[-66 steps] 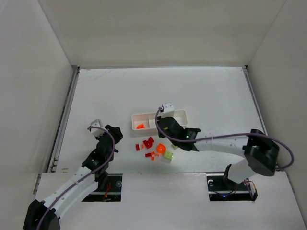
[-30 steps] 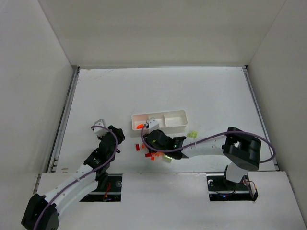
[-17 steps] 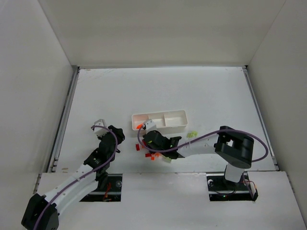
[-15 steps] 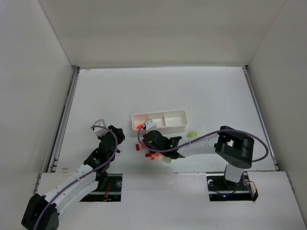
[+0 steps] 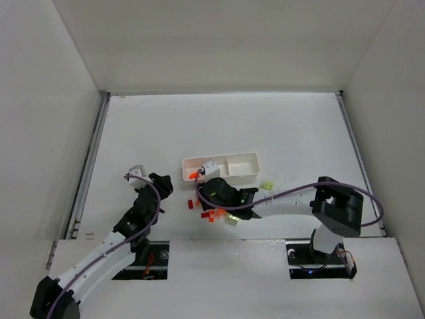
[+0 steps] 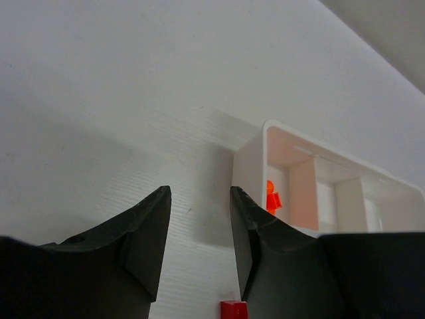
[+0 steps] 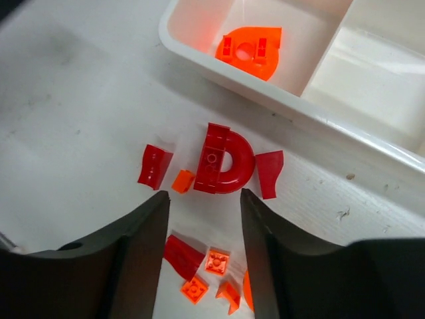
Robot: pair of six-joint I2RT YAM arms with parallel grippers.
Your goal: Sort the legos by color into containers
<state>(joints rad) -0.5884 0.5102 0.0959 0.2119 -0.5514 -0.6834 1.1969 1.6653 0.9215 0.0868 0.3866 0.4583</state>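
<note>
Several red and orange legos lie loose just in front of the white tray of containers. In the right wrist view a red D-shaped piece, small red pieces and orange tiles lie on the table. A rounded orange piece sits in the tray's left compartment. My right gripper hovers open over the pile, holding nothing. Left of the tray, my left gripper is open and empty, with a red brick below it. A pale yellow-green piece lies right of the pile.
The tray's other compartments show white inside. Another yellow-green piece lies at the pile's near edge. White walls enclose the table on three sides, with a rail along the left edge.
My right arm's elbow has swung back to the right and its gripper has come down over the pile. The left arm has barely moved.
</note>
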